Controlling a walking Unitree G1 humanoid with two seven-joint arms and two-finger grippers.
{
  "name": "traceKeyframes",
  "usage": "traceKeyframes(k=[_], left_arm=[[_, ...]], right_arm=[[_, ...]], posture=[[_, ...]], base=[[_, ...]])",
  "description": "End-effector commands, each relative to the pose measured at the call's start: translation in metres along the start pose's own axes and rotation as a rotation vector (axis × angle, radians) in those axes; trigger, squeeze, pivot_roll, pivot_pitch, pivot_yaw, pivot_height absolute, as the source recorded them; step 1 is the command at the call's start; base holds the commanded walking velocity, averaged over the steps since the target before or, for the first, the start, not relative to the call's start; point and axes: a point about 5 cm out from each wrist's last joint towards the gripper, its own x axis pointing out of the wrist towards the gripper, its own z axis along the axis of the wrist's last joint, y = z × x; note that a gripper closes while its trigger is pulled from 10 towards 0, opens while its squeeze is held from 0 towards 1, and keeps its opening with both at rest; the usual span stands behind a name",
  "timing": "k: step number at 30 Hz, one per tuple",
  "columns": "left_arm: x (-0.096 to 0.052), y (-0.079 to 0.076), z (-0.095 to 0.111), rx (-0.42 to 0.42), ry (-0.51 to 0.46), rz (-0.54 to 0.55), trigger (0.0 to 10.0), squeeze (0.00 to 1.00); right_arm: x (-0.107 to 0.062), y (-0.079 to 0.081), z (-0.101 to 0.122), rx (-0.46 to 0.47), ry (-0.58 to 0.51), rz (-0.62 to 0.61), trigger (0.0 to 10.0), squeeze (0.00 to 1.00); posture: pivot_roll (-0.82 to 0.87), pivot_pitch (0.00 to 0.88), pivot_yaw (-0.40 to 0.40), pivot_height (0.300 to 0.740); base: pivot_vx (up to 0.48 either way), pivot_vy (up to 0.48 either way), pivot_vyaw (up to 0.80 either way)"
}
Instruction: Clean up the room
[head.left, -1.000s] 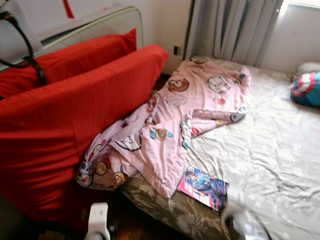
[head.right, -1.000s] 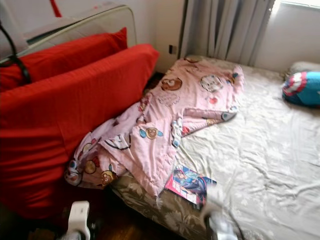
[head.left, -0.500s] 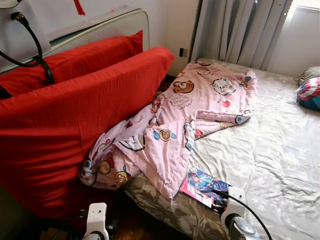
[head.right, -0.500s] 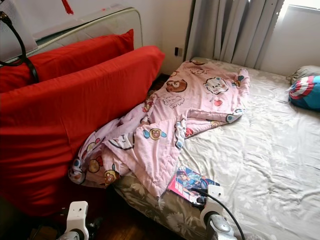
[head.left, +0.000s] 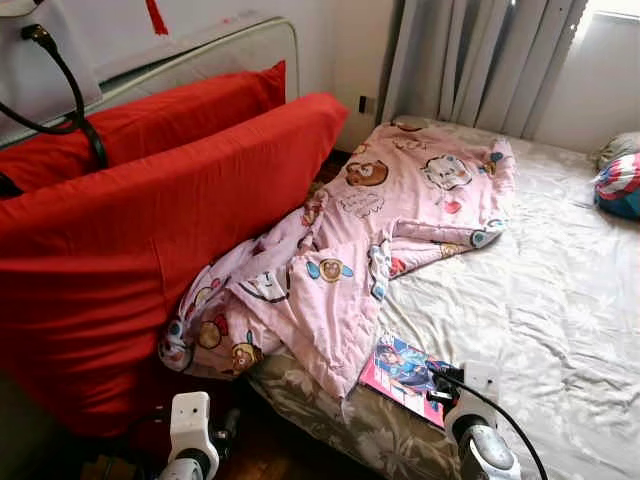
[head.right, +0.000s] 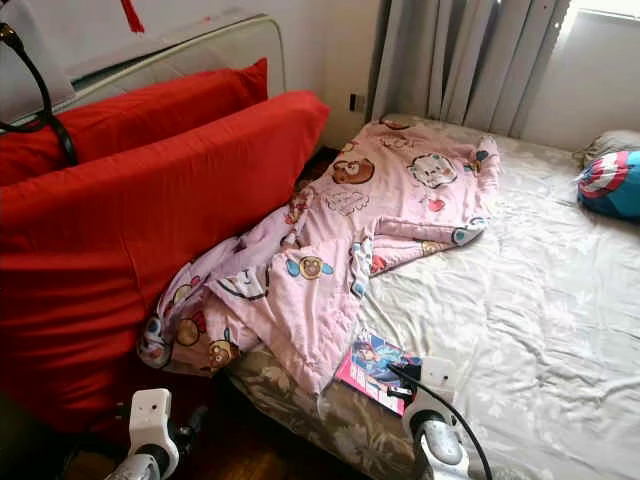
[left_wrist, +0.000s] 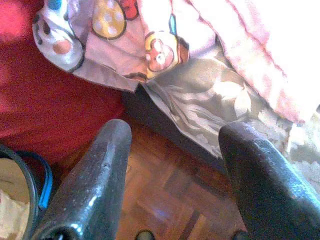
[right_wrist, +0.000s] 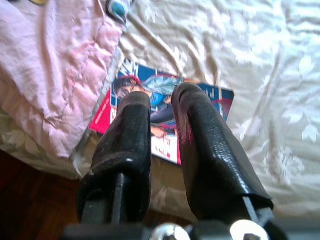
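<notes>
A flat, glossy comic book with a pink-and-blue cover (head.left: 408, 375) lies at the near edge of the bed's wrinkled cream sheet (head.left: 540, 300), beside a rumpled pink cartoon-print quilt (head.left: 340, 260). The right gripper (right_wrist: 161, 100) hovers over it, fingers nearly together, empty. The left gripper (left_wrist: 172, 135) hangs spread and empty above wooden parquet floor (left_wrist: 165, 200), beside soft red cushions (head.left: 150, 230).

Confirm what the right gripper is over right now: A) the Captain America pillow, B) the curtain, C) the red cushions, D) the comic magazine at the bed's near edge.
D: the right gripper, fingers nearly together, sits just over the comic magazine lying beside the pink cartoon blanket.
</notes>
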Motion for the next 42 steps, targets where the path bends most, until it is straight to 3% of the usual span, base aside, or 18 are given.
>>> traceKeyframes(k=[1, 2, 6, 9, 13, 14, 15, 16, 18, 22, 36, 42], left_arm=[[0.025, -0.011, 0.091, 0.042, -0.355, -0.027, 10.0, 0.00], [0.027, -0.013, 0.103, 0.042, -0.402, -0.032, 10.0, 0.00], [0.027, -0.012, 0.112, 0.040, -0.440, -0.049, 10.0, 0.00], [0.028, -0.006, 0.115, 0.008, -0.442, -0.046, 10.0, 0.00], [0.026, -0.005, 0.116, 0.047, -0.453, -0.059, 10.0, 0.00], [0.026, -0.005, 0.114, 0.051, -0.450, -0.060, 10.0, 0.00], [0.025, -0.005, 0.111, 0.051, -0.444, -0.059, 10.0, 0.00], [0.024, -0.007, 0.107, 0.049, -0.438, -0.060, 10.0, 0.00], [0.023, -0.009, 0.104, 0.052, -0.434, -0.067, 10.0, 0.00], [0.023, -0.011, 0.100, 0.040, -0.427, -0.069, 10.0, 0.00], [0.022, -0.014, 0.097, 0.018, -0.428, -0.063, 10.0, 0.00], [0.025, -0.021, 0.103, 0.004, -0.438, -0.081, 10.0, 0.00]], right_arm=[[-0.001, -0.001, 0.003, -0.008, -0.051, -0.008, 10.0, 0.00], [-0.002, -0.001, 0.004, -0.015, -0.059, -0.010, 10.0, 0.00], [-0.003, -0.001, 0.006, -0.026, -0.094, 0.002, 10.0, 0.00], [-0.003, 0.000, 0.007, -0.053, -0.113, 0.019, 10.0, 0.00], [-0.005, 0.000, 0.007, -0.045, -0.132, 0.009, 10.0, 0.00], [-0.002, 0.000, 0.017, -0.058, -0.179, 0.013, 10.0, 0.00], [0.004, 0.001, 0.042, -0.075, -0.285, 0.024, 10.0, 0.00], [0.010, 0.005, 0.087, -0.103, -0.464, 0.044, 10.0, 0.00], [0.010, 0.006, 0.099, -0.115, -0.516, 0.052, 10.0, 0.00], [0.010, 0.006, 0.099, -0.143, -0.517, 0.057, 10.0, 0.00], [0.011, 0.002, 0.103, -0.105, -0.516, 0.032, 10.0, 0.00], [0.016, -0.001, 0.100, -0.120, -0.448, -0.002, 10.0, 0.00]], posture=[[-0.02, 0.000, 0.000, 0.740], [-0.03, 0.000, 0.001, 0.740], [-0.03, 0.000, 0.003, 0.740], [-0.03, 0.000, 0.004, 0.740], [-0.03, 0.000, 0.008, 0.740], [-0.03, 0.000, 0.008, 0.740], [-0.04, 0.000, 0.009, 0.740], [-0.04, 0.000, 0.009, 0.740], [-0.04, 0.000, 0.008, 0.740], [-0.05, 0.000, 0.006, 0.740], [-0.04, 0.000, -0.010, 0.740], [-0.04, 0.000, -0.011, 0.725]], base=[[0.000, 0.000, 0.00], [0.000, 0.000, 0.00], [0.000, 0.000, 0.00], [0.000, 0.000, 0.00], [0.000, 0.000, 0.00], [0.000, 0.000, 0.00], [0.000, 0.000, 0.00], [0.000, 0.000, 0.00], [0.000, 0.000, 0.00], [0.000, 0.000, 0.00], [0.000, 0.000, 0.00], [0.000, 0.000, 0.00]])
